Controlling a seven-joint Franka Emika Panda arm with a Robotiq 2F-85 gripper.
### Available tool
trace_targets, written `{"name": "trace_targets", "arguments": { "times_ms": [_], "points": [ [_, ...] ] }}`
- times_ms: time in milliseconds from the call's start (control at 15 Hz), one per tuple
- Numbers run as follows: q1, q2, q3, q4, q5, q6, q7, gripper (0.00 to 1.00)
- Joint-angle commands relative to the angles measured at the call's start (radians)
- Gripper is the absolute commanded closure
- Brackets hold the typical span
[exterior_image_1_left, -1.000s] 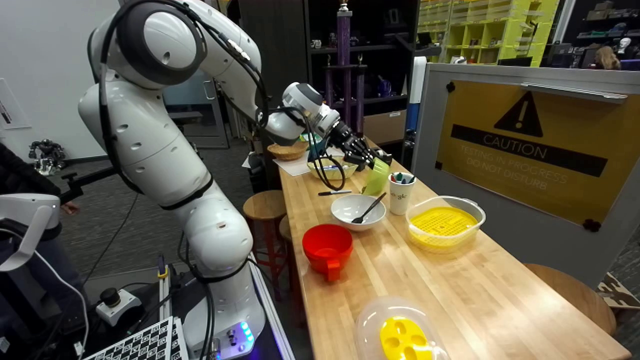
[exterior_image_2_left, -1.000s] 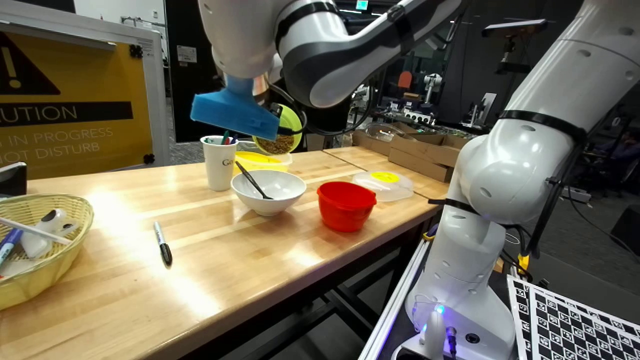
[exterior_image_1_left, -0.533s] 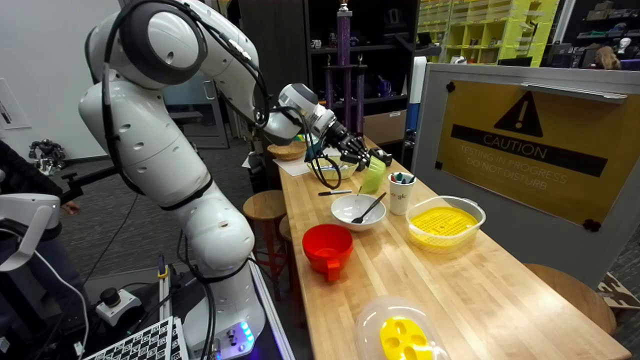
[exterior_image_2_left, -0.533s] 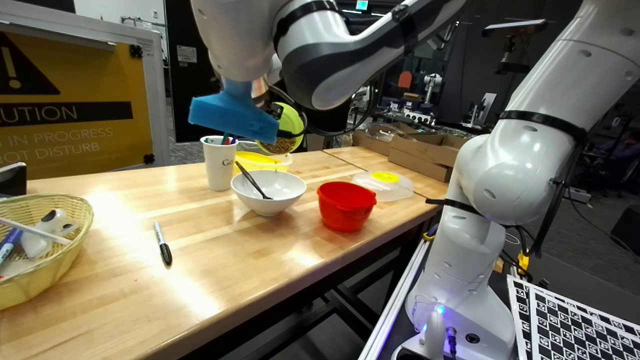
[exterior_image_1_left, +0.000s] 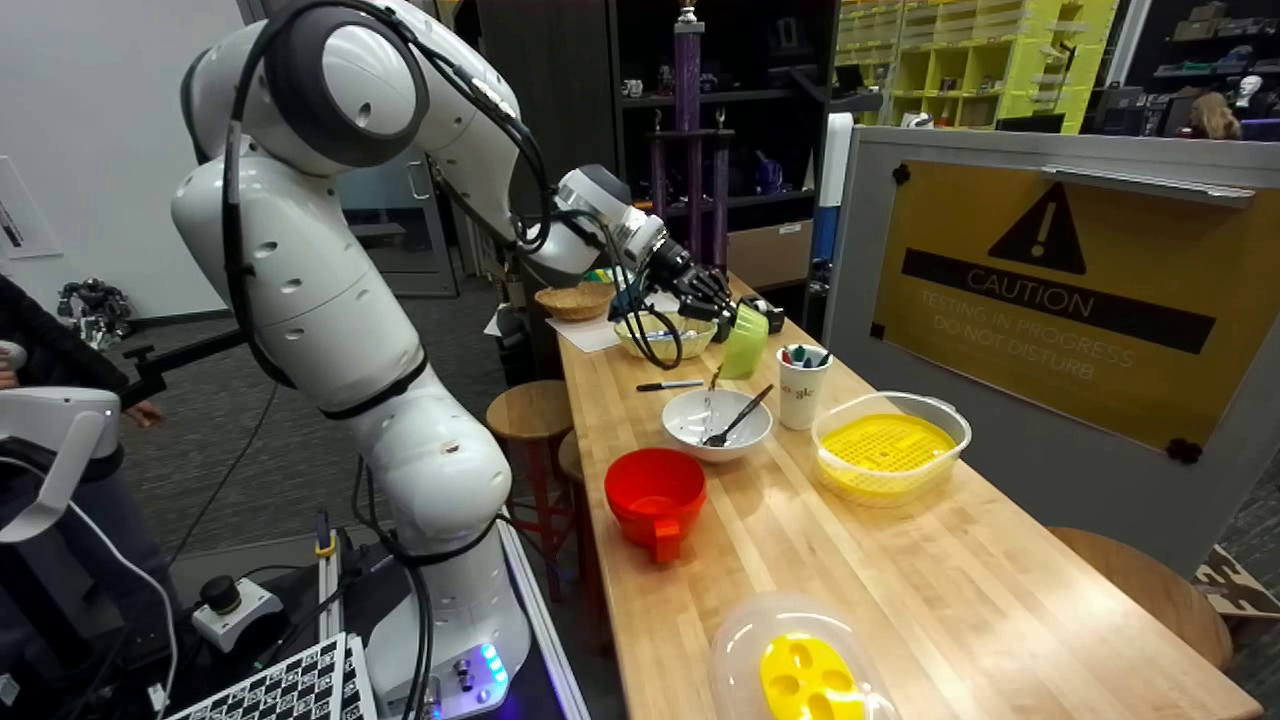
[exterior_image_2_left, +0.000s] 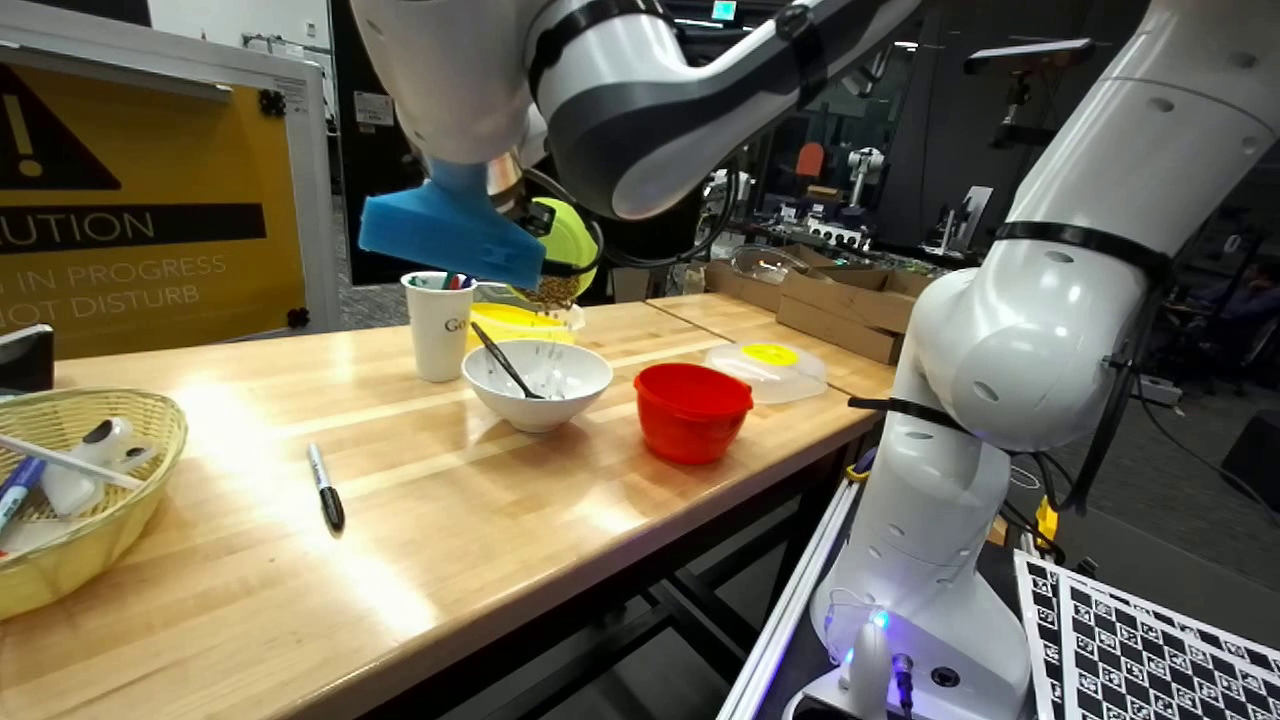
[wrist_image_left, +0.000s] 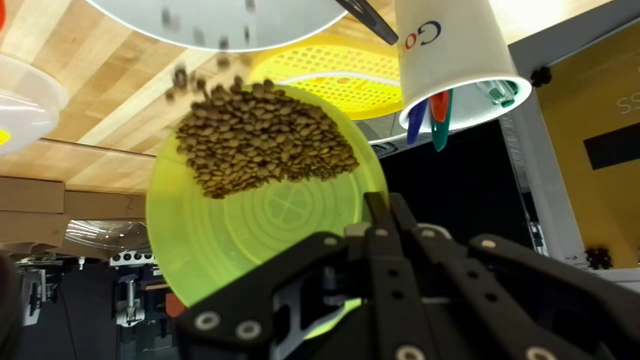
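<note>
Shows, at the far left of an exterior view, a wicker basket (exterior_image_2_left: 110, 530) on the wooden counter (exterior_image_2_left: 240, 600). Has next, in the left half of the frame, a black-capped marker (exterior_image_2_left: 326, 488) lying flat. Includes, left of centre, a white cup (exterior_image_2_left: 432, 338) standing upright with pens (exterior_image_2_left: 455, 281) in it, then a yellow tray (exterior_image_2_left: 512, 322), partly hidden by a white bowl (exterior_image_2_left: 535, 402) with a black spoon (exterior_image_2_left: 507, 362) leaning over its rim. Holds above that, in the upper middle, a green bowl (exterior_image_2_left: 570, 240), tilted with its mouth toward the white bowl, with brown grains (wrist_image_left: 265, 142) heaped along its low side and spilling over the lip; shows some as blurred specks in mid-air. Has the jaws, right of centre in the wrist view, closed together on the green bowl's rim, with its thin wall between. Goes on, right of centre in an exterior view, with a red bowl (exterior_image_2_left: 690, 425) standing upright, then a clear plastic piece (exterior_image_2_left: 785, 382) with a yellow centre, cardboard boxes (exterior_image_2_left: 838, 330) behind and, filling the right side, the white robot arm (exterior_image_2_left: 1020, 335).
</note>
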Motion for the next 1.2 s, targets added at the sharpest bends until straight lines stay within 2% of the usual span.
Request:
{"name": "trace_targets", "arguments": {
  "times_ms": [0,600,1133],
  "points": [
    [0.017,0.045,-0.004,0.045,-0.030,-0.032,0.018,0.99],
    [0.014,0.092,-0.026,0.077,-0.035,-0.037,0.037,0.99],
    [0.013,0.116,-0.032,0.091,-0.090,-0.073,0.102,0.99]
  ]
}}
